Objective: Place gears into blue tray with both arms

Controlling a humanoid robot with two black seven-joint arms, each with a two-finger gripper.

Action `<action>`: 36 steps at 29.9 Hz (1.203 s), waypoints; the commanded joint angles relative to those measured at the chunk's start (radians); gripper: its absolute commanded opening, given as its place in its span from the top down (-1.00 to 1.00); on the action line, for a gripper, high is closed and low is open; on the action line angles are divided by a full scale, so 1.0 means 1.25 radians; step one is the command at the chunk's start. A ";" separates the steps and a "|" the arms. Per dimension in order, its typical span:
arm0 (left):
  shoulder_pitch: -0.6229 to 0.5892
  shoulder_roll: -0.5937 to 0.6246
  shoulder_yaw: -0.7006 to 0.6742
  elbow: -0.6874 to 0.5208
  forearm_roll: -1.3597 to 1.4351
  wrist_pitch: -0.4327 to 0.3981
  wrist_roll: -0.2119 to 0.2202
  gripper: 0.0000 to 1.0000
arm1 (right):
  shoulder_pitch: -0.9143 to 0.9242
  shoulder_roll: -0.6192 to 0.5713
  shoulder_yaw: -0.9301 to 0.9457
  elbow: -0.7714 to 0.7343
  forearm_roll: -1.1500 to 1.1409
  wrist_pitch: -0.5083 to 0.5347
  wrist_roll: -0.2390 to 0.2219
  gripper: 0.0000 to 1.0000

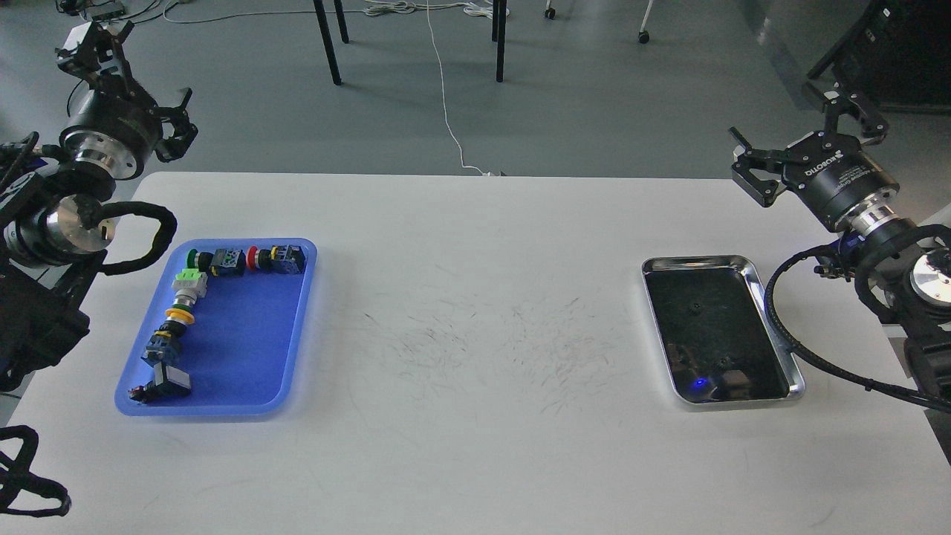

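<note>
The blue tray lies on the left of the white table, with coloured push-button switches lined along its far and left sides. Two tiny black gears show faintly on the dark bottom of the silver tray at the right. My left gripper hangs open above the table's far left corner, beyond the blue tray. Behind the silver tray, my right gripper is open and raised over the far right edge. Neither holds anything.
The table top between the trays carries only dark scuff marks. Beyond the far edge are chair legs and a white cable on the floor. Black hoses loop beside both arms.
</note>
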State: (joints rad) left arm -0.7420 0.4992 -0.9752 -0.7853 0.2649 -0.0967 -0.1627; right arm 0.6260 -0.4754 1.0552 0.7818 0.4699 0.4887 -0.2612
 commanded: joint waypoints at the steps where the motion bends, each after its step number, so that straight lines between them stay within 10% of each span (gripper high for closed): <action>1: 0.003 0.002 0.006 -0.001 0.000 0.000 -0.001 -0.96 | 0.011 -0.004 -0.023 0.024 -0.024 0.000 -0.006 -0.98; 10: 0.002 0.003 0.006 -0.001 0.000 0.005 -0.002 -0.96 | 0.060 -0.151 -0.119 0.233 -0.222 0.000 -0.023 -0.98; 22: 0.001 0.007 0.005 -0.004 0.000 0.012 -0.004 -0.96 | 0.479 -0.365 -0.602 0.500 -0.520 0.000 -0.101 -0.98; 36: 0.002 0.014 0.005 -0.006 0.000 0.015 -0.004 -0.96 | 0.503 -0.162 -0.947 0.304 -1.030 0.000 -0.093 -0.97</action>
State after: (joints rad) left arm -0.7394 0.5173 -0.9696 -0.7923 0.2654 -0.0800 -0.1673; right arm 1.2965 -0.7328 -0.1171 1.2119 -0.7978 0.4890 -0.3793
